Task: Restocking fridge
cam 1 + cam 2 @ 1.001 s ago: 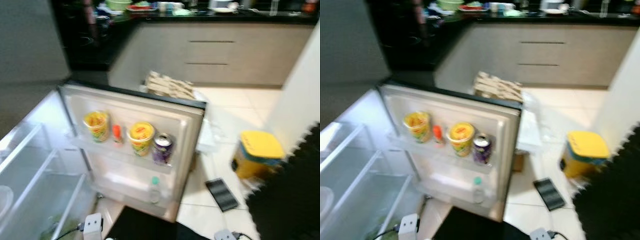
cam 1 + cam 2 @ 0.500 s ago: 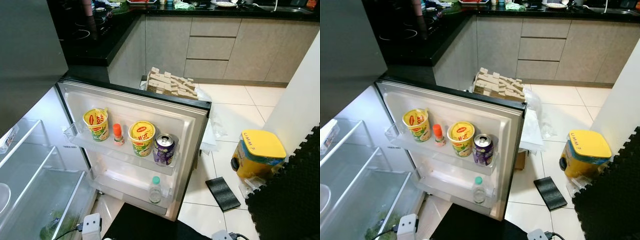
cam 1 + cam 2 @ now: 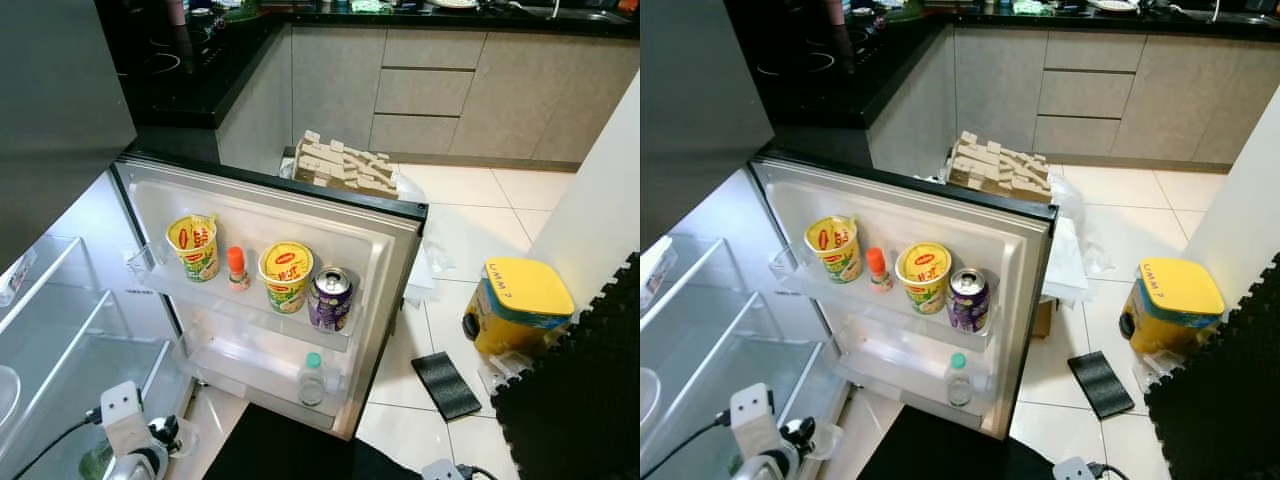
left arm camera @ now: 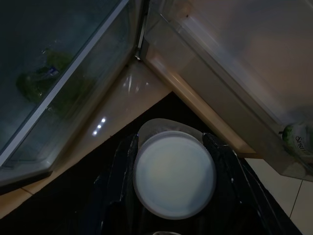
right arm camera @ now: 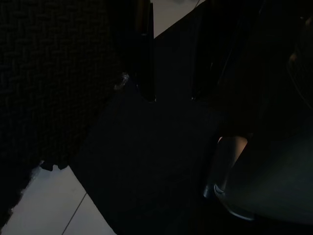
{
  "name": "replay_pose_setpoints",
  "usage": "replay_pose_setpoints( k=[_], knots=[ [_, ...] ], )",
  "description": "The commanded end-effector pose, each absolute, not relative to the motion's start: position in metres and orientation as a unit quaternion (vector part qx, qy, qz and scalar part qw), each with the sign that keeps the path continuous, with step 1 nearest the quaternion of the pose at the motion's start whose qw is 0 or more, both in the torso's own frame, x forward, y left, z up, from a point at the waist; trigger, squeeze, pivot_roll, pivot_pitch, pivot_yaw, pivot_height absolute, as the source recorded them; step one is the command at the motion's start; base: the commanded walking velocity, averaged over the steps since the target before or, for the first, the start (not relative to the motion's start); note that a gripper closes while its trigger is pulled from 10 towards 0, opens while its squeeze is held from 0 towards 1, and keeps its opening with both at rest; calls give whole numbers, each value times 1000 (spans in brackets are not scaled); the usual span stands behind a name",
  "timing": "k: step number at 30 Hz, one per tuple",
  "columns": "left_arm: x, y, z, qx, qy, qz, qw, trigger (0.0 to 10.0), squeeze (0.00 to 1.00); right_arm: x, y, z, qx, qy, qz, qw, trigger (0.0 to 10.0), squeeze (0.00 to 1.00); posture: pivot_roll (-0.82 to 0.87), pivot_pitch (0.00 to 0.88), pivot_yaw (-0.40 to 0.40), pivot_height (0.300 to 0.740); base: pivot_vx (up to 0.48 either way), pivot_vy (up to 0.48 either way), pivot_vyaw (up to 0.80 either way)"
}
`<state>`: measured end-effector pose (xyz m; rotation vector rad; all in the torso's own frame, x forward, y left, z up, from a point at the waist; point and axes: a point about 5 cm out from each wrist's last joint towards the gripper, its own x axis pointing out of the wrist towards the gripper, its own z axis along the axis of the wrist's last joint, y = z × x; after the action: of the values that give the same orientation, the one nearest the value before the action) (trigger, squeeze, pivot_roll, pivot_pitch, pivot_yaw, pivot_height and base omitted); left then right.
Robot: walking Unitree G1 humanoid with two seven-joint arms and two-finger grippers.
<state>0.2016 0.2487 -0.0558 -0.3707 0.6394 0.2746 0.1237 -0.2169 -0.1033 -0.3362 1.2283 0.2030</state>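
Low in the left eye view, the left gripper sits beside the fridge's open door, carrying a pale tub that is barely visible there. Door shelf holds two noodle cups, a small red-capped bottle and a purple can; a green-capped bottle stands in the lower rack. Right eye view: same layout; glass shelves of the fridge body lie to the robot's left, near the gripper. Left wrist view: the two black fingers clamp a round white-lidded tub by its sides, above dark mat and pale floor at the door's foot. Tub looks like thin plastic: probably light, smooth, and liable to flex or slip if squeezed, so hold below the lid rim. Right wrist view: very dark; right gripper's fingers cannot be judged.
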Motion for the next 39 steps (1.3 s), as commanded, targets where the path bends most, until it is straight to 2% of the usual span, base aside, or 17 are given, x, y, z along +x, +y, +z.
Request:
replay_pose_setpoints(
  k=[1,9,14,19,20,26,29,39],
  knots=[
    [200,259,-53,-183,304,146,923,10000,0,122,-215,-104,-147,574,91,801,10000,0,-54,0,12,740,0,0,0],
    [198,257,-55,-184,306,147,922,10000,0,123,-215,-104,-148,573,94,800,10000,0,-54,0,12,740,0,0,0],
    [169,235,-79,-128,412,114,895,10000,0,124,-216,-103,-157,572,100,799,10000,0,-54,0,12,740,0,0,0],
    [148,221,-92,-120,453,90,879,10000,0,124,-216,-103,-156,572,101,799,10000,0,-58,0,11,740,0,0,0],
    [136,213,-98,-122,474,80,868,10000,0,123,-216,-103,-155,572,102,799,10000,0,-58,0,11,740,0,0,0],
    [119,205,-105,-115,502,63,855,10000,0,122,-215,-104,-157,574,106,797,10000,0,-57,0,9,740,0,0,0],
    [116,205,-106,-106,508,60,853,10000,0,122,-216,-104,-158,574,106,797,10000,0,-55,0,8,740,0,-90,0],
    [119,206,-105,-101,508,54,854,10000,0,123,-216,-104,-159,573,107,797,10000,0,-55,0,8,740,0,-469,0]
  ],
)
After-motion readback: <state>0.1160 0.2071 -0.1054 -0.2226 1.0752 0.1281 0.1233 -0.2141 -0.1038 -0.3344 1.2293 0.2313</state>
